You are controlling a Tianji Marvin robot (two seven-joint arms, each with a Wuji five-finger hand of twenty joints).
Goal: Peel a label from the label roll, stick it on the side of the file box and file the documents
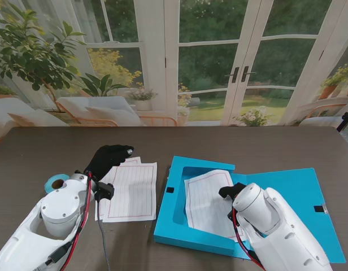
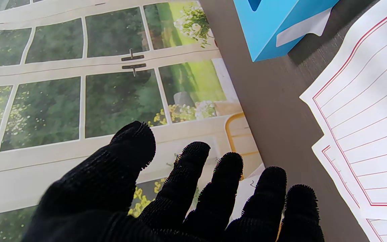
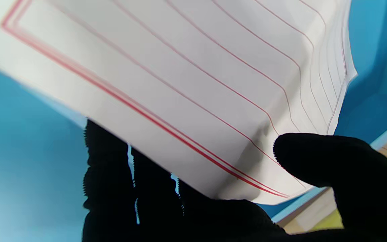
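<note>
The blue file box (image 1: 174, 226) lies open in front of me, its lid (image 1: 298, 197) spread to the right. My right hand (image 1: 231, 191) is part open around a red-lined document sheet (image 1: 207, 203) inside the box; the right wrist view shows the thumb (image 3: 331, 158) above the sheet (image 3: 186, 84) and the fingers beneath it. My left hand (image 1: 109, 158) hovers open, fingers spread (image 2: 193, 188), over the far left corner of the documents (image 1: 131, 192) lying on the table. A white label (image 2: 302, 28) shows on the side of the box (image 2: 270, 20). The label roll (image 1: 55, 183) sits at the left.
The dark table (image 1: 247, 144) stretches to a garden-window backdrop (image 1: 174, 62) behind it. My left arm (image 1: 55, 220) covers the near left of the table, and my right arm (image 1: 281, 231) covers part of the box.
</note>
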